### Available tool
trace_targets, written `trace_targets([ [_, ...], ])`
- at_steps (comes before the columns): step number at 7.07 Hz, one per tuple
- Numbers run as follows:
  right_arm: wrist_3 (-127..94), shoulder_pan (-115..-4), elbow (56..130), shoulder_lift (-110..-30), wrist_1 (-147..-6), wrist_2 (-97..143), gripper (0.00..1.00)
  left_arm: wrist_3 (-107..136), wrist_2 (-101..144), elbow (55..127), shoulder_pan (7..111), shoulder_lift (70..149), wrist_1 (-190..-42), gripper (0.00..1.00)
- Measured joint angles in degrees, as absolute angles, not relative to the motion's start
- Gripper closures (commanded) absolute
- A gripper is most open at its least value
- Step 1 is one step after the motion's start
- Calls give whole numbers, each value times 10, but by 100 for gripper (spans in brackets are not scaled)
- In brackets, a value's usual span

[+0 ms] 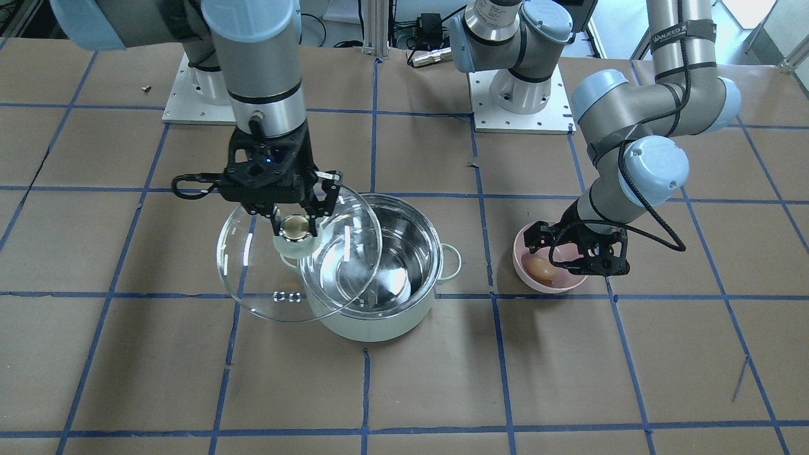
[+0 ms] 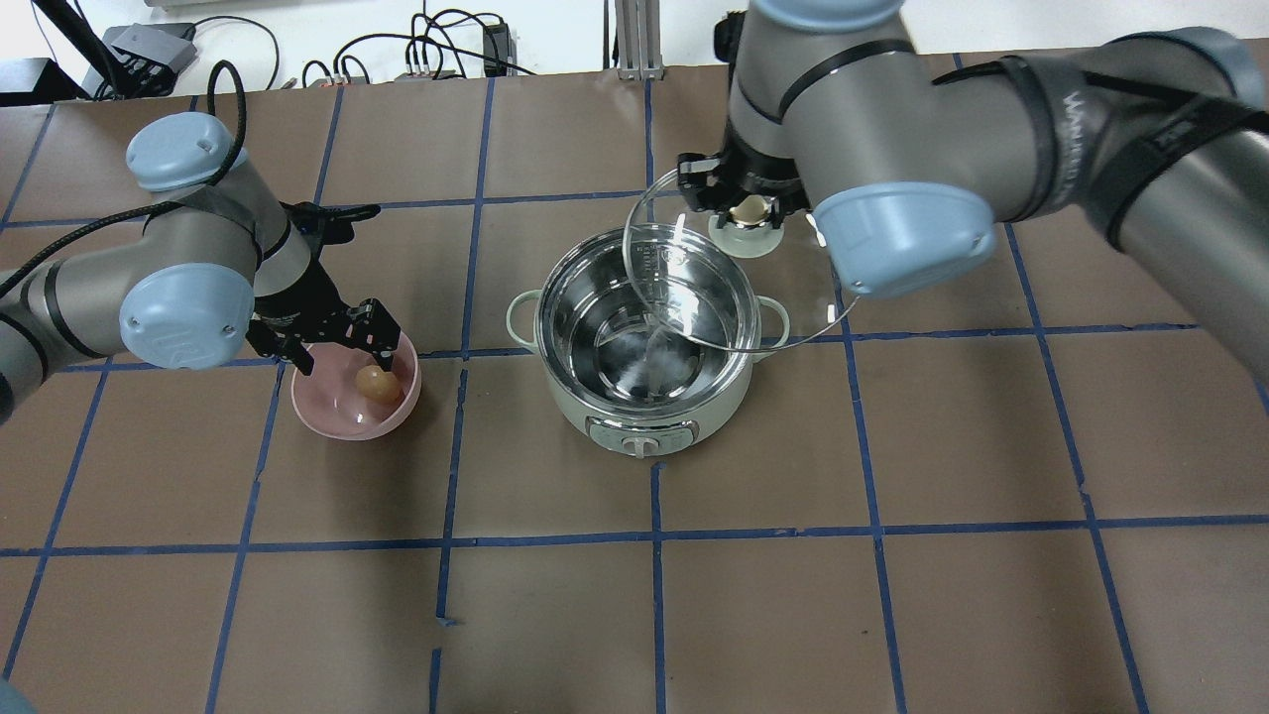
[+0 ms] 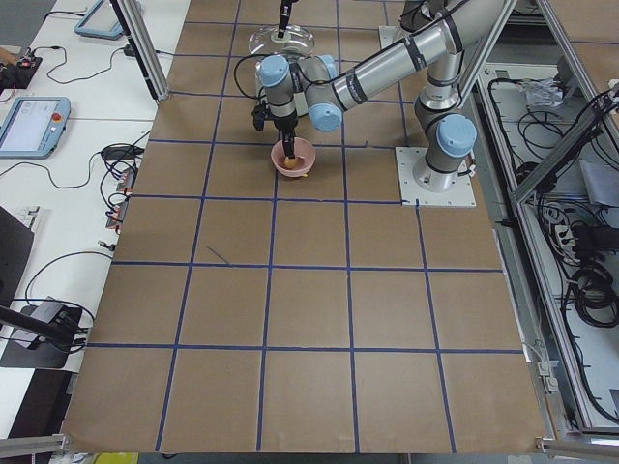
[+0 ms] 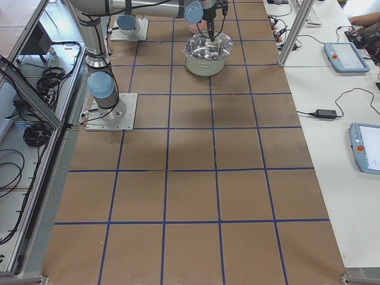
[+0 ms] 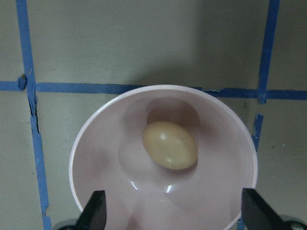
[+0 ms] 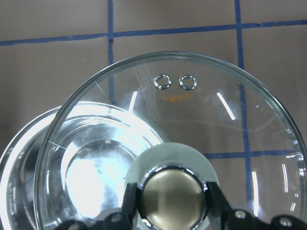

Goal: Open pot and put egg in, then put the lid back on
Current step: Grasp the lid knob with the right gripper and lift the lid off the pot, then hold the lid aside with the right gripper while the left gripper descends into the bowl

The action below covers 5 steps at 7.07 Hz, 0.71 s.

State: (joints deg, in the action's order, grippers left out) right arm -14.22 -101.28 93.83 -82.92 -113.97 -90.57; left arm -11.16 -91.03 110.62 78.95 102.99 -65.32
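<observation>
The mint-green pot [image 1: 373, 319] stands open at mid-table, its steel inside empty. My right gripper [image 1: 296, 227] is shut on the metallic knob [image 6: 172, 199] of the glass lid [image 1: 265, 278]. It holds the lid raised and tilted, shifted off the pot to the robot's right, still overlapping the rim. The tan egg [image 2: 374, 383] lies in a pink bowl [image 2: 337, 421] on the pot's other side. My left gripper [image 2: 342, 347] is open just above the bowl. In the left wrist view the egg [image 5: 170, 144] lies ahead of the spread fingertips [image 5: 96, 211], untouched.
Brown paper with blue tape lines covers the table [image 2: 634, 595]. The two arm base plates [image 1: 521, 107] stand at the robot's edge. The pot has a control panel [image 2: 641, 436] on its side and loop handles [image 2: 520, 312] sticking out.
</observation>
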Motion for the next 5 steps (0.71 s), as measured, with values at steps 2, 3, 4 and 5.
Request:
trace_targets([
  [2,-74,-939,926,-870,-1072,-887,67,-128,-926,1109,789,1041,-652,2],
  [3,-46,-919,920,-888,-1044,-886,67,-145,-930,1109,789,1046,-652,1],
  [4,-34,-908,919,-900,-1025,-885,67,-154,-932,1110,789,1051,-652,0],
  [5,-30,-903,921,-905,-1012,-884,67,-160,-933,1109,790,1054,-652,0],
])
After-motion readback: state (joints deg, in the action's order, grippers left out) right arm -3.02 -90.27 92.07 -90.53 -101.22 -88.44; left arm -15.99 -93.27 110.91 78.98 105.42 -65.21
